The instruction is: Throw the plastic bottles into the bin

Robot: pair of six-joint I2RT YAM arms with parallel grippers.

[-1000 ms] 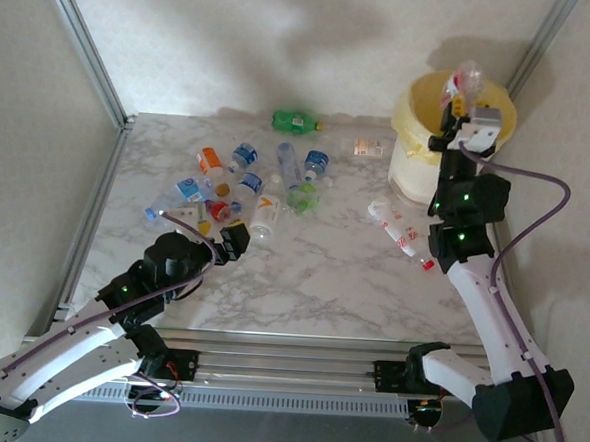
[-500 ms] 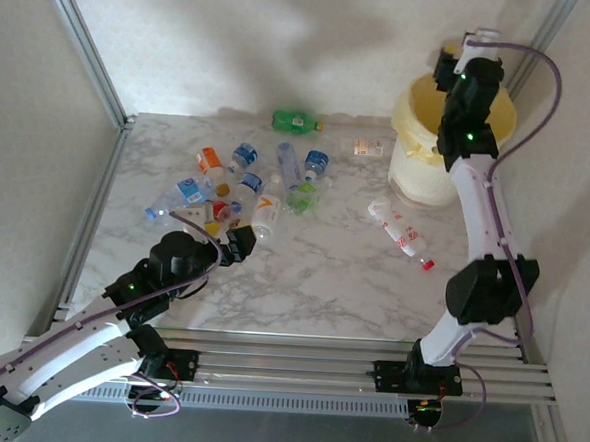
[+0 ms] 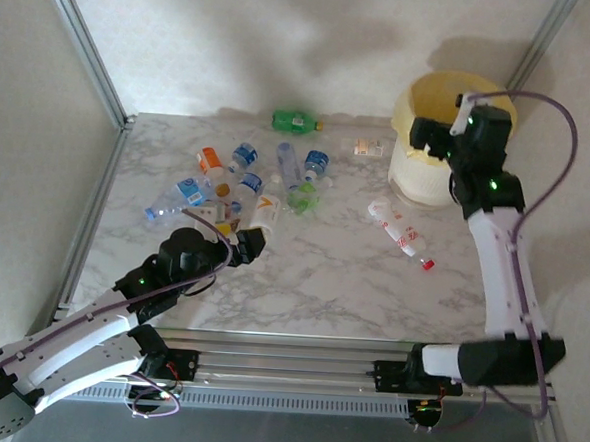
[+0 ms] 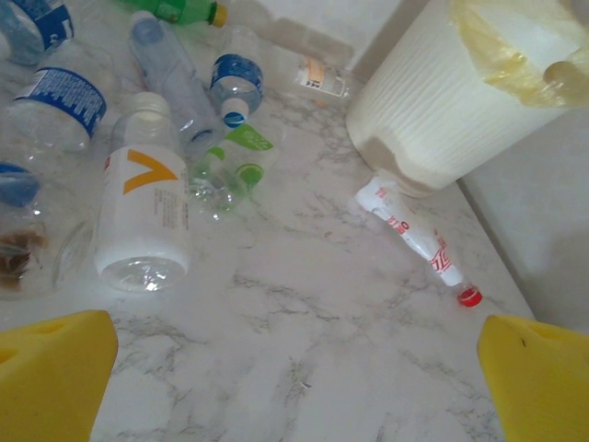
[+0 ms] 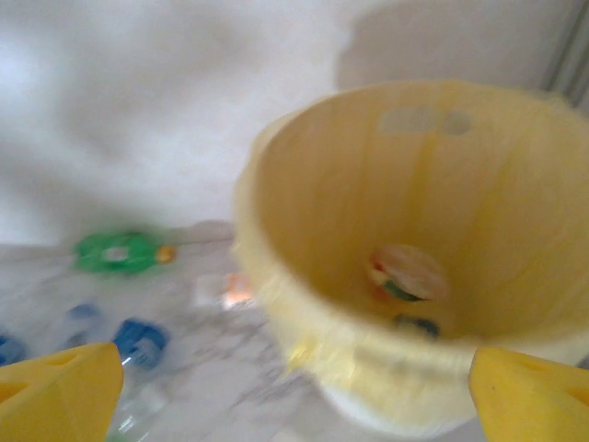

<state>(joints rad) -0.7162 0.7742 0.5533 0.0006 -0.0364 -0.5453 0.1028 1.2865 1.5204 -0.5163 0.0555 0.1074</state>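
Observation:
Several clear plastic bottles lie clustered at the table's back left, among them a white one with an orange V [image 3: 266, 211] [image 4: 143, 207] and a green bottle [image 3: 296, 122] [image 4: 175, 9] [image 5: 118, 251]. A crushed red-labelled bottle [image 3: 400, 230] [image 4: 419, 241] lies alone near the bin [image 3: 418, 178] [image 4: 433, 101] [image 5: 304, 313]. One bottle [image 5: 408, 273] rests on the bin's floor. My left gripper [image 3: 251, 241] [image 4: 296, 368] is open over bare marble, just in front of the cluster. My right gripper [image 3: 427, 139] [image 5: 294, 387] is open and holds nothing, at the bin's left rim.
A small orange-labelled bottle [image 3: 368, 146] [image 4: 322, 78] lies against the back wall left of the bin. Metal frame posts [image 3: 85, 48] rise at the back corners. Bare marble [image 3: 332, 273] stretches between the cluster and the red-labelled bottle.
My right gripper held a bottle over the bin, came down, and now hangs open at the bin's left rim without it. My left gripper has crept right.

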